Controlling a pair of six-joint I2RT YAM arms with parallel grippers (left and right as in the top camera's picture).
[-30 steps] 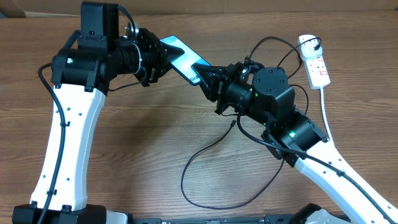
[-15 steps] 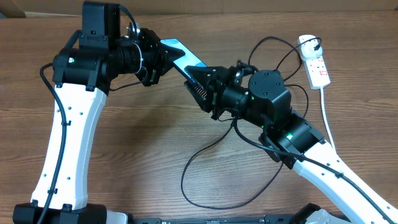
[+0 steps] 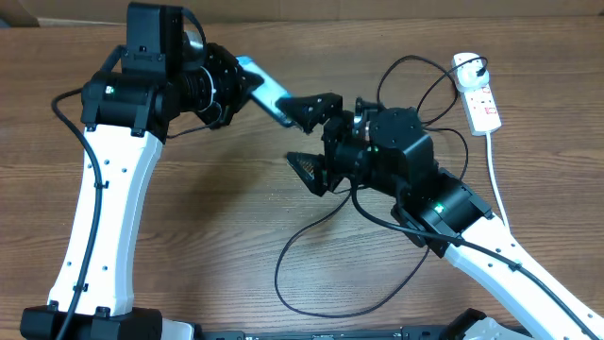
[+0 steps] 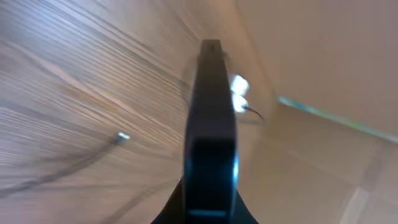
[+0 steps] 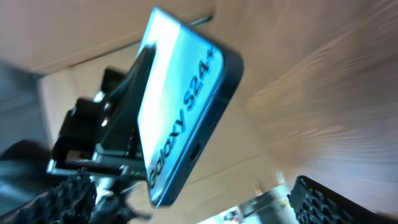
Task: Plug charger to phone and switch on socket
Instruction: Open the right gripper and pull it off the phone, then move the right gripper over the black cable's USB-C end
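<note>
The phone (image 3: pixel 271 93), light blue with a dark edge, is held off the table at the back centre, with my left gripper (image 3: pixel 251 79) shut on its far end. The left wrist view shows it edge-on (image 4: pixel 211 124) between the jaws. My right gripper (image 3: pixel 310 138) stands open just right of the phone's free end, its fingers (image 3: pixel 317 105) spread wide and touching nothing. In the right wrist view the phone (image 5: pixel 180 106) reads "Galaxy S24+". The charger's black cable (image 3: pixel 297 236) loops on the table, and its tip (image 4: pixel 123 135) lies loose. The socket (image 3: pixel 481 99) lies at the far right.
The socket's thick white cord (image 3: pixel 493 165) runs toward the front right beside my right arm. The black cable's loop covers the table's middle front. A cardboard wall (image 3: pixel 377 9) lines the back edge.
My right gripper has gone from shut at the phone's near end to wide open and has drawn back a little. The left gripper keeps the phone.
</note>
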